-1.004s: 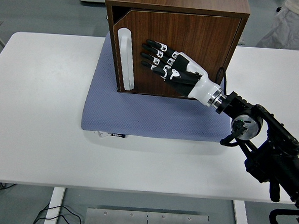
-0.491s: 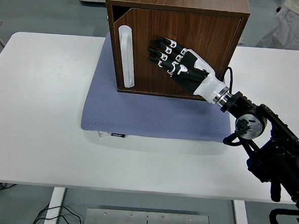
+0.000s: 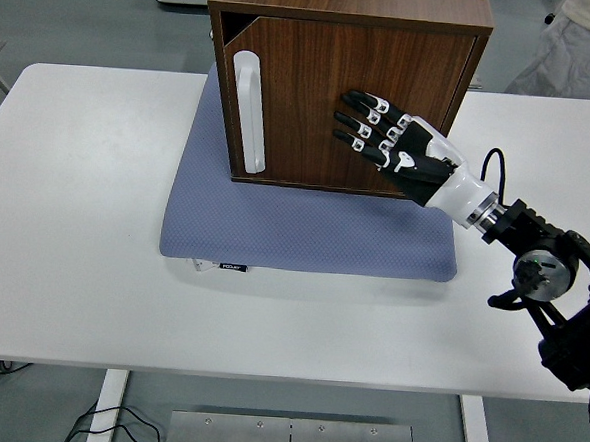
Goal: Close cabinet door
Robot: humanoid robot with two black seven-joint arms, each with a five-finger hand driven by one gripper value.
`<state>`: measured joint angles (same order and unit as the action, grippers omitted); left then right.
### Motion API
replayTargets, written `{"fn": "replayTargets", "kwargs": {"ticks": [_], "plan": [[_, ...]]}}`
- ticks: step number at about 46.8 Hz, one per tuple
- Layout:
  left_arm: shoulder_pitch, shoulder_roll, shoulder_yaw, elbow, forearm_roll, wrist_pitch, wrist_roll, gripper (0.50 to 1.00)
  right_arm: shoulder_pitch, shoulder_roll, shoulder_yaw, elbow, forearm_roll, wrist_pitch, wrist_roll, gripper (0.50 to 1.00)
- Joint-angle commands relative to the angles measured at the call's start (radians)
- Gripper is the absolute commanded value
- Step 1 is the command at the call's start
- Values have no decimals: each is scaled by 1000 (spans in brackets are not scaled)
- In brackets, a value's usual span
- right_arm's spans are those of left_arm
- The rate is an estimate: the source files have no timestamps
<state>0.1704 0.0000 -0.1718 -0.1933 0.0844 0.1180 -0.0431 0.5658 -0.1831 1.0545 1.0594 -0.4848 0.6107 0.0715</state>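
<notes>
Cabinet door [image 3: 352,104]: dark wood-grain panel on the front of the cabinet, nearly flush, with a thin dark wedge of gap showing at its upper left corner.
Handle [image 3: 249,113]: long white upright bar set near the door's left edge, well to the left of the robot's fingers.
Cabinet [image 3: 350,2]: brown wooden box that stood at the back middle of the table, resting on the mat.
Right hand [image 3: 388,139]: fingers stretched out flat and a little spread, holding nothing, fingertips lying over the middle of the door panel; whether they pressed on the wood or hovered just off it, I could not tell.
Right arm [image 3: 546,287]: black, came in from the right edge and angled up toward the door, with a white wrist section behind the hand.
Mat [image 3: 274,230]: blue-grey pad under the cabinet, spreading out toward the near side, a small label at its front left edge.
Table [image 3: 73,248]: white.
Person [image 3: 576,48]: only light clothing showed at the top right corner, behind the table.
</notes>
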Motion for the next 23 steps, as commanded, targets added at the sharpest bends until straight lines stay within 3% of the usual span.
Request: {"fn": "replayTargets", "kwargs": {"ticks": [1,14,23], "plan": [[0,0,0,0,0,0,0,1000,-36,-39,18,36,0,0,-1,1000],[0,0,0,0,1,-1,0,1000,-179,-150,76,200,-6,0,-6,1000],[0,0,0,0,0,-1,0,1000,-268,-184,108,234,-15,0,-12,1000]]}}
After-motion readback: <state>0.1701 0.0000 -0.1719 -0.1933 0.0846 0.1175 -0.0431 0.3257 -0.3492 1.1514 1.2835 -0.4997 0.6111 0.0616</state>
